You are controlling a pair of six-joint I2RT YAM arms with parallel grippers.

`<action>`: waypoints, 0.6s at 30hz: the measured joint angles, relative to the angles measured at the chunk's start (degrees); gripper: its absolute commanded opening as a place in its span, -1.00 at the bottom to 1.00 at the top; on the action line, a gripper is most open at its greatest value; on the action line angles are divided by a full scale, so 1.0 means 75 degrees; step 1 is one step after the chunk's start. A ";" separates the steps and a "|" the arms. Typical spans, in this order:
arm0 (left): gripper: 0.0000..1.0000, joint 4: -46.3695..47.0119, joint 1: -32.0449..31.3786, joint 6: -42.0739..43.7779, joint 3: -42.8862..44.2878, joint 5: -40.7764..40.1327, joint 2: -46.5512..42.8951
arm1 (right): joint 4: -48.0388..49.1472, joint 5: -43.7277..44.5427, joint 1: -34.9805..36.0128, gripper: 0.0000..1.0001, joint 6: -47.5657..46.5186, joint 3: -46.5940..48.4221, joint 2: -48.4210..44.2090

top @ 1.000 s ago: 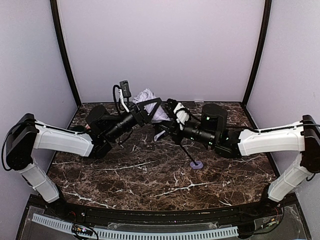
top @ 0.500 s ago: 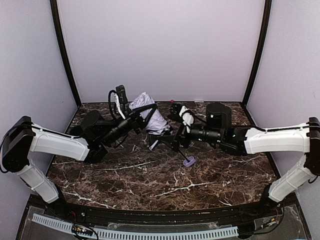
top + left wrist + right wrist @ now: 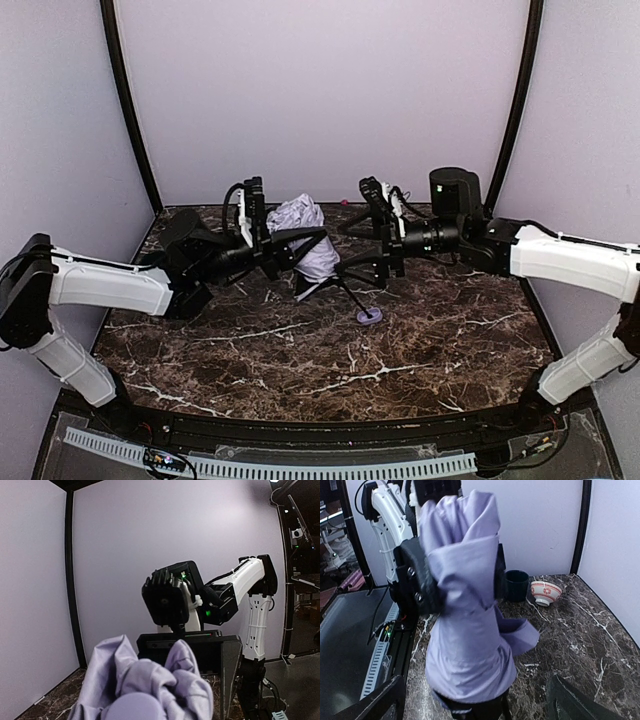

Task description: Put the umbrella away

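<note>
The left gripper (image 3: 298,250) is clamping the bunched lavender canopy of the umbrella (image 3: 465,605), its black pads (image 3: 420,580) pressing in from either side of the fabric (the right wrist view is showing this squeeze plainly). The bundle is hanging above the middle back of the marble table (image 3: 300,370), between the two arms. The thin black shaft (image 3: 345,295) is slanting down from it toward the near right, and the small lavender knob handle (image 3: 368,317) is hanging in the air above the tabletop. The right gripper (image 3: 350,245) is facing the canopy from the right with its jaws spread wide, gripping nothing. A red-patterned bowl (image 3: 545,591) and a dark cup (image 3: 516,584) are standing side by side on the table behind the umbrella.
</note>
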 measured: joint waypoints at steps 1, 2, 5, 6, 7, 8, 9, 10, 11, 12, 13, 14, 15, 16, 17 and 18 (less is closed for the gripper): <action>-0.84 -0.0280 0.0000 0.0108 0.0128 0.0117 -0.0050 | 0.0146 -0.0050 0.0023 0.97 0.0195 0.0166 0.0178; -0.85 -0.0592 0.0000 0.0195 0.0251 0.0207 -0.0105 | 0.0265 -0.0076 0.0044 0.97 0.0341 0.0262 0.0300; -0.98 -0.1384 0.0000 0.0428 0.0571 0.0382 -0.0236 | 0.0525 -0.0117 0.0143 0.90 0.0583 0.0434 0.0571; -1.00 -0.1617 0.0000 0.0452 0.0682 0.0414 -0.0256 | 0.0562 -0.0114 0.0198 0.86 0.0609 0.0495 0.0659; -1.00 -0.1906 0.0000 0.0478 0.0854 0.0437 -0.0259 | 0.0577 -0.0085 0.0280 0.77 0.0632 0.0592 0.0764; -1.00 -0.2197 0.0000 0.0484 0.1035 0.0446 -0.0256 | 0.0603 -0.0047 0.0335 0.70 0.0644 0.0656 0.0845; -1.00 -0.2506 0.0000 0.0493 0.1230 0.0478 -0.0245 | 0.0638 0.0015 0.0382 0.64 0.0670 0.0702 0.0930; -1.00 -0.2833 0.0000 0.0493 0.1437 0.0542 -0.0221 | 0.0667 0.0085 0.0411 0.57 0.0697 0.0717 0.0982; -1.00 -0.3107 0.0000 0.0490 0.1632 0.0627 -0.0178 | 0.0714 0.0169 0.0446 0.48 0.0731 0.0717 0.1020; -1.00 -0.3316 0.0000 0.0484 0.1784 0.0682 -0.0131 | 0.0764 0.0227 0.0458 0.39 0.0769 0.0720 0.1055; -1.00 -0.3503 0.0000 0.0478 0.1929 0.0734 -0.0087 | 0.0781 0.0291 0.0458 0.29 0.0781 0.0729 0.1061; -1.00 -0.3754 0.0000 0.0487 0.2119 0.0801 -0.0035 | 0.0787 0.0344 0.0460 0.20 0.0766 0.0752 0.1061; -1.00 -0.3975 0.0000 0.0501 0.2276 0.0831 0.0006 | 0.0775 0.0388 0.0484 0.13 0.0822 0.0833 0.1061; -1.00 -0.4246 0.0000 0.0530 0.2445 0.0857 0.0032 | 0.0778 0.0423 0.0487 0.07 0.0833 0.0906 0.1061; -1.00 -0.4561 0.0000 0.0597 0.2637 0.0874 0.0050 | 0.0772 0.0455 0.0490 0.02 0.0793 0.0965 0.1052; -1.00 -0.4803 -0.0003 0.0676 0.2771 0.0886 0.0052 | 0.0752 0.0478 0.0495 -0.03 0.0775 0.1017 0.1049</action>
